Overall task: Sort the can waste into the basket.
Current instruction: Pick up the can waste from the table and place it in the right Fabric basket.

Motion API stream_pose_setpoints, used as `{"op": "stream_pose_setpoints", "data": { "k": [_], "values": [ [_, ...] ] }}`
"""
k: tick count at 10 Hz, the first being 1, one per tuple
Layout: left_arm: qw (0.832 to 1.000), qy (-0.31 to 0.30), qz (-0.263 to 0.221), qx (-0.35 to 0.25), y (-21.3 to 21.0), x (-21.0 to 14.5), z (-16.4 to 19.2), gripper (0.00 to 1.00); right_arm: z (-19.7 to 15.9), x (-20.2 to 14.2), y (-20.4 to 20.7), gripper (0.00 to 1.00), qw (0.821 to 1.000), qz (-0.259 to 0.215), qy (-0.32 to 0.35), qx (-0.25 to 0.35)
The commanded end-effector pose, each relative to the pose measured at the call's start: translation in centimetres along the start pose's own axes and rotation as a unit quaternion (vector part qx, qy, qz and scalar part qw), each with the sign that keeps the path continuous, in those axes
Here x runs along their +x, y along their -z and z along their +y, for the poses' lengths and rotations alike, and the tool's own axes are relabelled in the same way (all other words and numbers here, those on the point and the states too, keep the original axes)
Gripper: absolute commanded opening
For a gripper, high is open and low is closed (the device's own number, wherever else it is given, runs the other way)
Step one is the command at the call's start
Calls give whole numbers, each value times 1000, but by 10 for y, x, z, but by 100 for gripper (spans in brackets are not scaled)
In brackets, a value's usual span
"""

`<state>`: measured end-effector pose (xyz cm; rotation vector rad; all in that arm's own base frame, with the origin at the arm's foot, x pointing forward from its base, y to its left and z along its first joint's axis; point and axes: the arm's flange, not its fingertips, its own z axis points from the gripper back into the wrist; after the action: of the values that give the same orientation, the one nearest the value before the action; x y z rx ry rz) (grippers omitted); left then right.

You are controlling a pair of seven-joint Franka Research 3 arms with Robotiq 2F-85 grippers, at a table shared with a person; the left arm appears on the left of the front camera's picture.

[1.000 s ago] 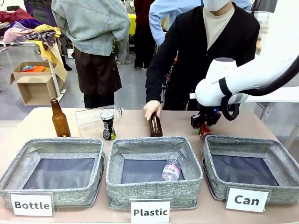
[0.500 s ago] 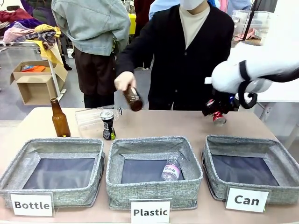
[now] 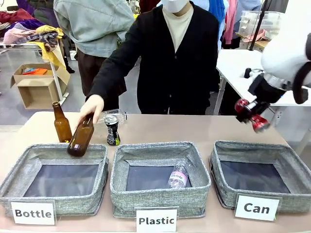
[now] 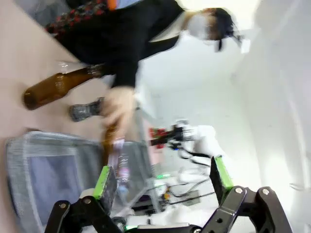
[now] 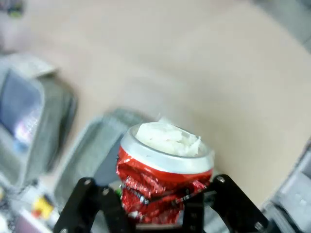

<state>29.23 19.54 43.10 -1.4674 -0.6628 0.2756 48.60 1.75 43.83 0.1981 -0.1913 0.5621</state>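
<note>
**Red can held aloft near the table's far right corner**

The right gripper (image 3: pixel 252 114) is clamped tight on the crushed red can (image 5: pixel 164 171), held in the air above the table (image 3: pixel 194 128) toward its far right corner, beyond the far rim of the basket (image 3: pixel 257 145) with the white card (image 3: pixel 256 208) reading "Can". The black can (image 3: pixel 112 130) stands upright near the far edge, left of the middle. The left gripper (image 4: pixel 163 177) is spread wide and holds nothing. A person's hand (image 3: pixel 91 106) holds a brown bottle (image 3: pixel 81 139) at the left.
</note>
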Motion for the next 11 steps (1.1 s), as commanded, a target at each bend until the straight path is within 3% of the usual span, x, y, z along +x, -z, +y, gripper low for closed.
{"op": "stream_pose_setpoints", "data": {
  "k": [1,3,4,5,8,9,10,11],
  "values": [
    [984,-84,8,-156,-61,-8,-74,100,-3,-38,0,0,986,65,-149,41],
    [964,-155,27,-215,-77,-6,-91,100,-8,-51,13,0,951,82,-281,102],
    [957,-186,29,-221,-79,-7,-91,100,-5,-57,19,0,937,76,-320,116],
    [954,-202,33,-218,-73,-9,-86,100,-5,-65,24,0,912,57,-386,124],
    [952,-205,25,-225,-66,-12,-83,100,-8,-68,30,0,911,56,-388,130],
    [953,-204,21,-222,-62,-10,-84,100,-10,-66,30,10,911,52,-386,139],
    [955,-201,13,-219,-59,-9,-83,100,-11,-64,32,58,910,52,-387,140],
    [955,-194,18,-224,-61,-12,-83,100,-11,-64,33,68,910,56,-387,137]
  ]
}}
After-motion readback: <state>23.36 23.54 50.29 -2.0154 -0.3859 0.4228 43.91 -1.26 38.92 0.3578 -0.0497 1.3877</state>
